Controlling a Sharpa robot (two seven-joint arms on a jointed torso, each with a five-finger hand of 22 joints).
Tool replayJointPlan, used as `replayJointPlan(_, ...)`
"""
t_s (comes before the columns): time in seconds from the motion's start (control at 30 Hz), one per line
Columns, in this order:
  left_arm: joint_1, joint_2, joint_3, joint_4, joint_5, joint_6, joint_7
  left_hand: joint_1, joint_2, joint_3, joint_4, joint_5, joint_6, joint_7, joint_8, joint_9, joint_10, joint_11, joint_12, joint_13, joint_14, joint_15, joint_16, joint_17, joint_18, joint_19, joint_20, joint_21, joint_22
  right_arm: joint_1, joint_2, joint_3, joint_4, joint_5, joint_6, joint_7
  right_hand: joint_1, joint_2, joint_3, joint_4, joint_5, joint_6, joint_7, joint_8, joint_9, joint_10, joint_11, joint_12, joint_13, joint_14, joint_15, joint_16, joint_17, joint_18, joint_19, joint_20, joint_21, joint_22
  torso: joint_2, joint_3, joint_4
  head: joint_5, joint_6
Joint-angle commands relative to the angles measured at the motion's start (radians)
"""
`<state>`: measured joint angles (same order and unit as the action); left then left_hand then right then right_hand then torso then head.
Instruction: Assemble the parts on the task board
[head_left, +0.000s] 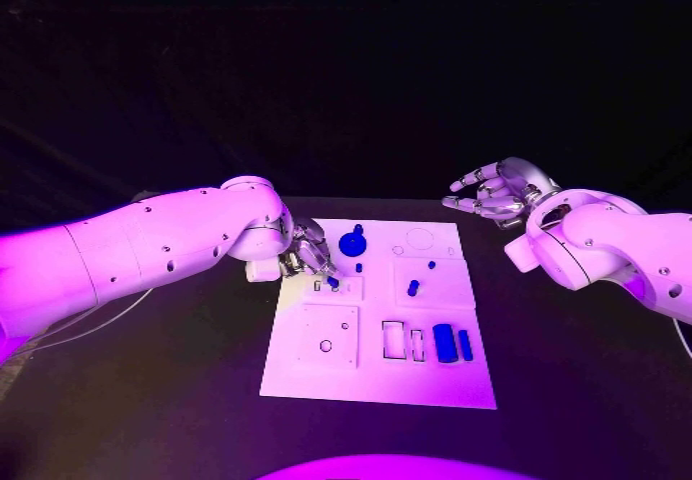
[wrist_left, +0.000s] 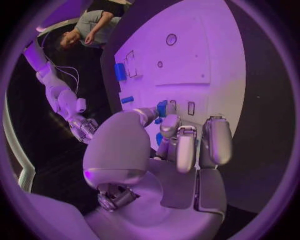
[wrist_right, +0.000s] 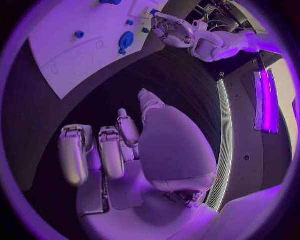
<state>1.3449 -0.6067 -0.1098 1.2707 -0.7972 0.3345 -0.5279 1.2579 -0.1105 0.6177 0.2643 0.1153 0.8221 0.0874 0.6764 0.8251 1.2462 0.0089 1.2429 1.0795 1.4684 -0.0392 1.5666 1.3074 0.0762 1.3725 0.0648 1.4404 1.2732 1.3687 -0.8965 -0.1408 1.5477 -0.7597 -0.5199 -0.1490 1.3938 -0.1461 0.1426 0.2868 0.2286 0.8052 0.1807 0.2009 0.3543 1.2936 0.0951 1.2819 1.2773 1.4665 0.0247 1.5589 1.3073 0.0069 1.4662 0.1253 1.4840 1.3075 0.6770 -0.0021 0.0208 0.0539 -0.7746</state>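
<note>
Head view: the task board (head_left: 378, 385) lies flat in the middle of the black table (head_left: 159, 400). The left hand (head_left: 306, 255) is positioned over the board's left edge, near its far half, fingers pointing down and drawn close together around a small blue part (head_left: 332, 282) at the fingertips. A round blue part (head_left: 352, 242) sits on the far half of the board, just beside that hand. Two small blue pegs (head_left: 414, 288) stand near the board's centre. Two blue blocks (head_left: 444, 343) lie side by side on the near right area, next to empty rectangular recesses. The right hand (head_left: 495, 193) is held above the table beyond the board's far right corner, well apart from every part, fingers loosely curled and separated, holding nothing.

Left wrist view: the left hand (wrist_left: 181, 150) extends toward the board (wrist_left: 212, 50). Its thumb and a finger close on a small blue part (wrist_left: 162, 108) directly over the board surface. Whether the part touches the board cannot be determined. A blue block (wrist_left: 120, 71) lies near the board's edge.

Right wrist view: the right hand (wrist_right: 125, 155) hangs over bare table, fingers curled partway, spaced apart, grasping nothing. The board (wrist_right: 81, 45) lies beyond it with the round blue part (wrist_right: 126, 40) on it, and the left hand (wrist_right: 172, 31) at the board's edge
</note>
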Motion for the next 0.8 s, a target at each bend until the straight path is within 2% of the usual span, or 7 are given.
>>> replayJointPlan(0.03,0.0,-0.01,0.001,0.016,0.044,-0.062,0.009,-0.014,0.0,0.142,-0.133,-0.001,-0.002,-0.006,0.008,0.009,0.01,0.001,0.006,0.004,0.102,-0.007,0.004,0.263,-0.01,0.005,-0.001,0.005,-0.001,-0.001,-0.001,0.0,0.0,-0.009,0.019,0.001,-0.012,0.0,0.005,0.001,0.005,-0.01,0.0,0.006,-0.001,0.004,-0.001,0.004,0.0,0.096,-0.009,-0.005,0.231,0.017,0.066,-0.01,-0.001,0.194,0.001,-0.0006,0.0008,0.001,0.0)
replayJointPlan(0.2,-0.001,-0.02,-0.003,0.031,0.021,-0.091,0.009,-0.022,-0.003,0.153,-0.14,-0.001,-0.001,-0.006,0.01,0.013,0.013,0.0,0.008,0.006,0.102,-0.008,0.004,0.263,-0.01,0.005,-0.001,0.005,-0.002,-0.001,-0.001,-0.001,0.0,-0.009,0.02,0.001,-0.013,-0.001,0.004,0.002,0.006,-0.011,0.001,0.006,-0.001,0.004,-0.001,0.005,0.0,0.096,-0.009,-0.005,0.231,0.017,0.066,-0.01,-0.001,0.194,0.001,-0.0007,0.0016,0.003,-0.002)
replayJointPlan(0.3,-0.002,-0.022,-0.006,0.037,-0.01,-0.112,0.01,-0.022,-0.003,0.153,-0.14,-0.001,-0.001,-0.006,0.01,0.013,0.013,0.0,0.008,0.006,0.102,-0.008,0.004,0.263,-0.01,0.005,-0.001,0.005,-0.002,-0.001,-0.001,-0.001,-0.001,-0.009,0.019,0.001,-0.013,-0.001,0.004,0.002,0.006,-0.011,0.001,0.006,-0.001,0.004,-0.001,0.005,0.0,0.096,-0.009,-0.005,0.231,0.017,0.066,-0.01,-0.001,0.194,0.002,-0.0014,-0.0006,0.006,-0.005)
replayJointPlan(0.57,-0.017,-0.019,-0.01,0.06,-0.11,-0.192,0.013,-0.03,-0.006,0.165,-0.149,-0.002,0.001,-0.008,0.012,0.019,0.018,-0.001,0.01,0.009,0.102,-0.009,0.004,0.263,-0.009,0.005,-0.002,0.005,-0.002,-0.001,-0.002,-0.001,0.001,-0.008,0.017,0.005,-0.014,-0.001,0.004,0.002,0.006,-0.011,0.001,0.006,-0.002,0.004,-0.001,0.004,0.0,0.095,-0.009,-0.006,0.231,0.017,0.065,-0.01,-0.002,0.193,0.003,-0.0027,-0.0016,0.008,-0.009)
replayJointPlan(0.8,-0.028,-0.019,-0.011,0.081,-0.155,-0.227,0.013,-0.033,-0.008,0.17,-0.153,-0.002,0.002,-0.008,0.013,0.021,0.017,-0.001,0.009,0.006,0.102,-0.01,0.004,0.263,-0.009,0.005,-0.002,0.005,-0.002,-0.001,-0.003,-0.002,0.003,-0.008,0.019,0.005,-0.014,-0.001,0.004,0.002,0.006,-0.011,0.001,0.006,-0.002,0.004,-0.001,0.004,0.0,0.095,-0.009,-0.006,0.231,0.017,0.065,-0.01,-0.002,0.193,0.002,-0.0018,-0.0014,0.008,-0.012)
